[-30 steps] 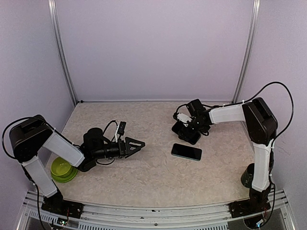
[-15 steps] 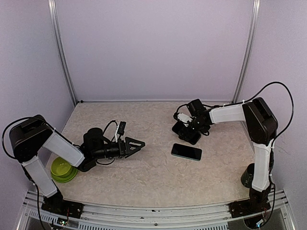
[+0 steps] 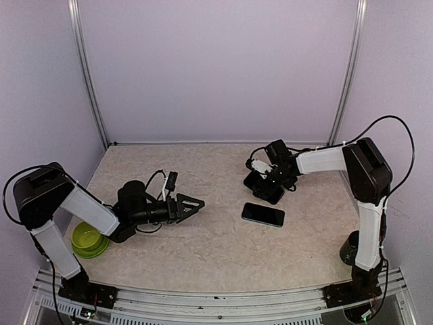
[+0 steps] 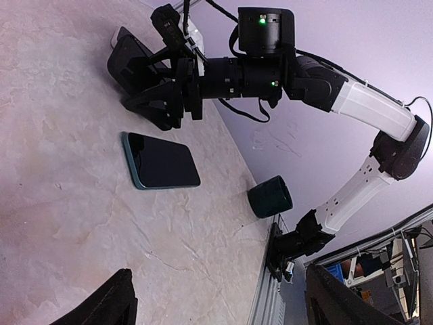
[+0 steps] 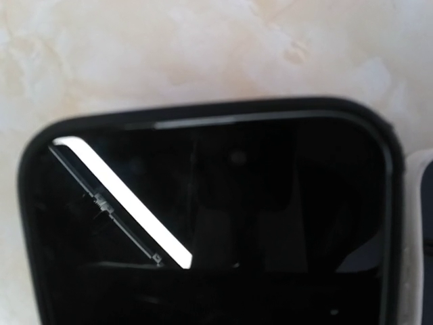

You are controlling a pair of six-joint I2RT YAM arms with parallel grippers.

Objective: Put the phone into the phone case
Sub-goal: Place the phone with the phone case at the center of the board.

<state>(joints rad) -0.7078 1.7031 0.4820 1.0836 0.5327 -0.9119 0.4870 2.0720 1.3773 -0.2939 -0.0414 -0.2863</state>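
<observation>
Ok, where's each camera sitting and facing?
Top external: above, behind the bases, facing down at the table; left arm, right arm whole.
Left wrist: low, facing across at the phone and right arm; own fingertips in bottom corners.
Right wrist: close over the phone case; no fingers clearly shown.
Shared: top and left wrist both show the phone.

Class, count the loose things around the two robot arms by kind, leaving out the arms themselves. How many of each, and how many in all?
Phone: 2
Phone case: 1
Bowl: 2
Cup: 1
Total: 6
</observation>
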